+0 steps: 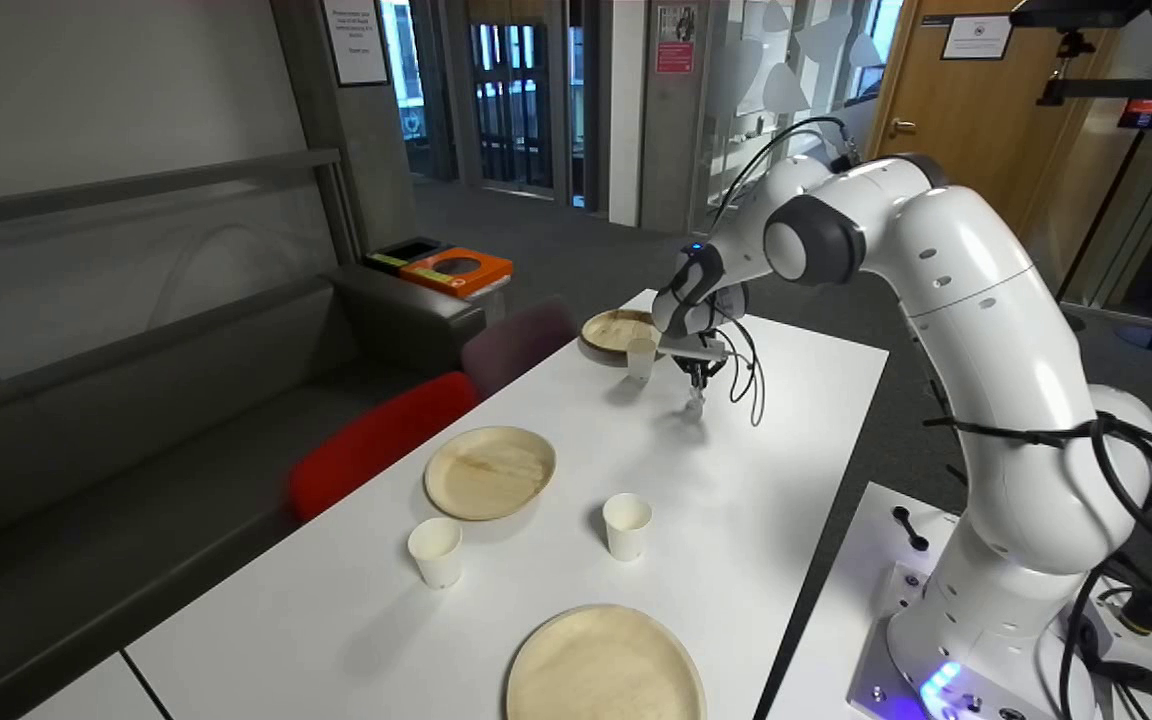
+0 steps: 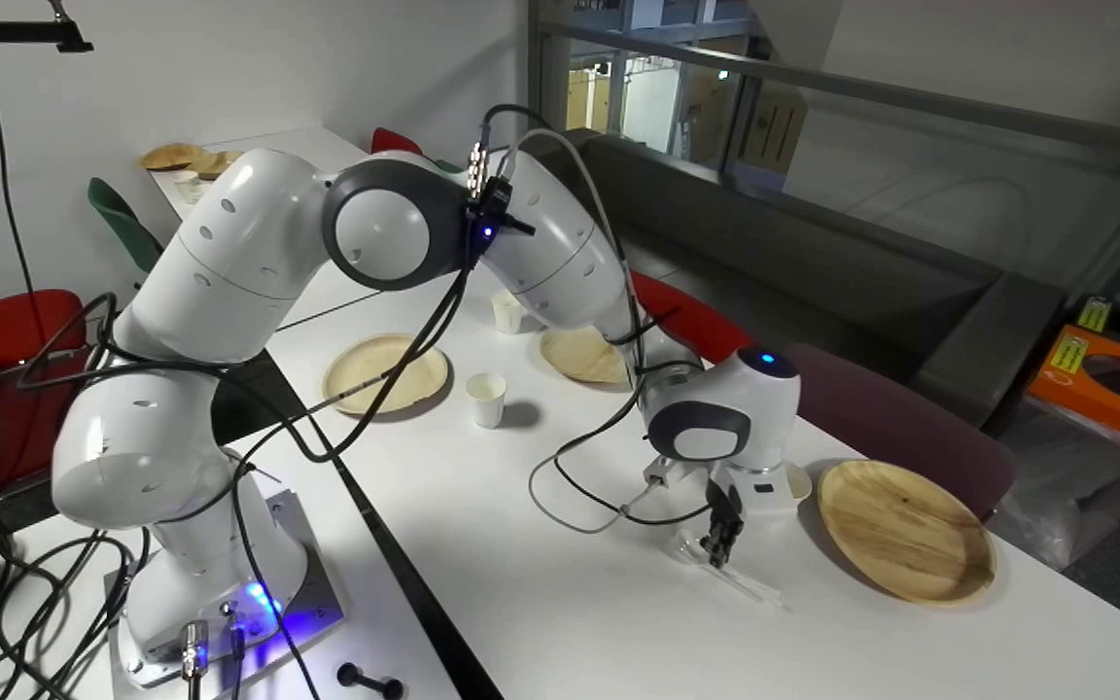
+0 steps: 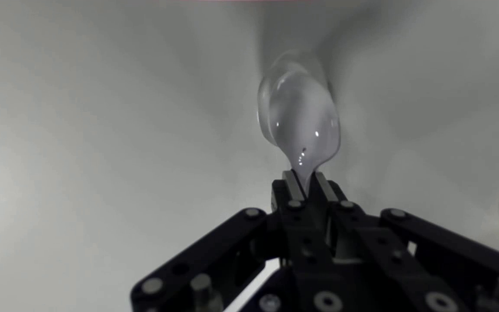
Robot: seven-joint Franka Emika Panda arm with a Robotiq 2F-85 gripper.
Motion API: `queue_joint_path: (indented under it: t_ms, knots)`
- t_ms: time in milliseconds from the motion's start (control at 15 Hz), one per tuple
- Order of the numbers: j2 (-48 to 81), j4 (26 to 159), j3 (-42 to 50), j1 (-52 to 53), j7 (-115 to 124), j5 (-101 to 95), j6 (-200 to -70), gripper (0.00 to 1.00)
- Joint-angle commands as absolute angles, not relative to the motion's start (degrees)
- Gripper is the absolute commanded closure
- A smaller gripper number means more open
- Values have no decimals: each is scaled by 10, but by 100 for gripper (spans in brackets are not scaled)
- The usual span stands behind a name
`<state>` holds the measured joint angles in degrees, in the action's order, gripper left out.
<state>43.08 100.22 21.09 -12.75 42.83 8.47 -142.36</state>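
Note:
A clear plastic spoon [image 3: 303, 112] is pinched at its neck between the fingers of my gripper [image 3: 305, 185] in the wrist view, bowl pointing away. Behind that bowl shows another clear bowl outline; whether it is a second spoon or a reflection I cannot tell. Low over the white table, the gripper [image 1: 698, 386] points down, with the spoon bowl [image 1: 693, 406] close to the surface. Thin clear handles [image 2: 747, 587] stick out past the gripper [image 2: 716, 552] in an exterior view. Nearest to it stand a paper cup [image 1: 640, 360] and a wooden plate [image 2: 905, 530].
Nearer the robot base lie two more plates [image 1: 491, 472] [image 1: 604, 672] and two paper cups [image 1: 436, 552] [image 1: 627, 527]. Loose cables [image 1: 756, 385] hang from the wrist down toward the table [image 1: 786, 470]. Chairs and a sofa [image 1: 166, 430] line its long side.

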Motion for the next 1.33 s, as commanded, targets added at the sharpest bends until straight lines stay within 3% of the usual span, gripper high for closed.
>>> queue_joint_path:
  t_ms: [0,667,1267]
  knots:
    - [388,1041,216,-124,412,75,-1440,96]
    - [259,1158,216,-95,403,80,-1432,97]
    - [140,1310,196,-32,707,105,-1477,97]
